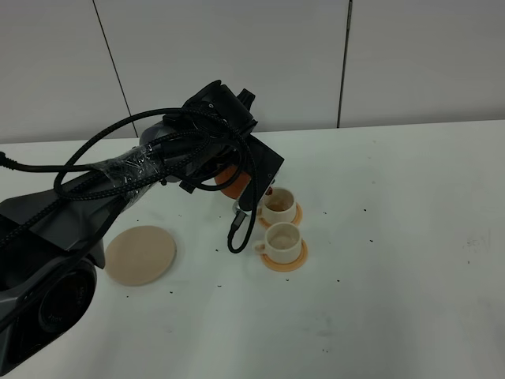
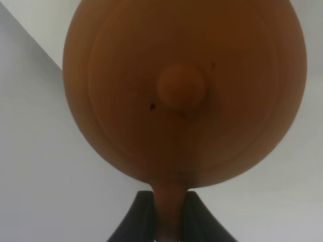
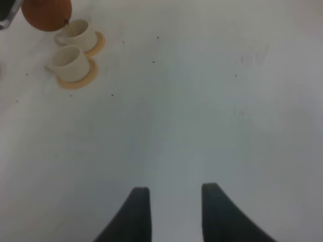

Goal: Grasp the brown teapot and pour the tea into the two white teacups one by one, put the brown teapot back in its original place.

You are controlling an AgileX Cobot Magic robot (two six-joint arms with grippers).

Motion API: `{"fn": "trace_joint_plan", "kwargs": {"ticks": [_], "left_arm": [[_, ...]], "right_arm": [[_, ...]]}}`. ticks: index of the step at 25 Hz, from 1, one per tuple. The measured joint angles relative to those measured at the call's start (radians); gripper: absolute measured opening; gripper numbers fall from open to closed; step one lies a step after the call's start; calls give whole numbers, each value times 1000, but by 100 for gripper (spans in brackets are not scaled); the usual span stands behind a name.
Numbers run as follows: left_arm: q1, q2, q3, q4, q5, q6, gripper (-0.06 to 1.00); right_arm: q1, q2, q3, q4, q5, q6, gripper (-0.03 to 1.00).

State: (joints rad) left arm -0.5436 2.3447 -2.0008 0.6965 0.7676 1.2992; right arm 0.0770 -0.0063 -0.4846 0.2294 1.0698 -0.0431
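Left gripper: my fingers are clamped on the loop handle of the brown teapot, which is raised just left of the far teacup.
Near teacup: stands on its orange coaster, beside the far one.
Beige plate: lies left, well apart from the teapot.
Right gripper: my jaws are parted and hold nothing, above the white table.

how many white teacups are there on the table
2. The far teacup sits on an orange coaster beside the held brown teapot; the near teacup sits on its own coaster just in front of it. The arm covers some table, so another could be hidden.
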Motion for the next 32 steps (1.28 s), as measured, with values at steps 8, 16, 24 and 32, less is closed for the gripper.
{"fn": "trace_joint_plan", "kwargs": {"ticks": [8, 16, 24, 32], "left_arm": [[0, 0, 0, 16, -10, 26, 17], [0, 0, 0, 17, -22, 52, 17], [0, 0, 0, 17, -35, 58, 17], [-8, 0, 0, 17, -46, 82, 17]], "right_arm": [[0, 0, 0, 0, 0, 0, 24], [0, 0, 0, 0, 0, 0, 24], [0, 0, 0, 0, 0, 0, 24], [0, 0, 0, 0, 0, 0, 24]]}}
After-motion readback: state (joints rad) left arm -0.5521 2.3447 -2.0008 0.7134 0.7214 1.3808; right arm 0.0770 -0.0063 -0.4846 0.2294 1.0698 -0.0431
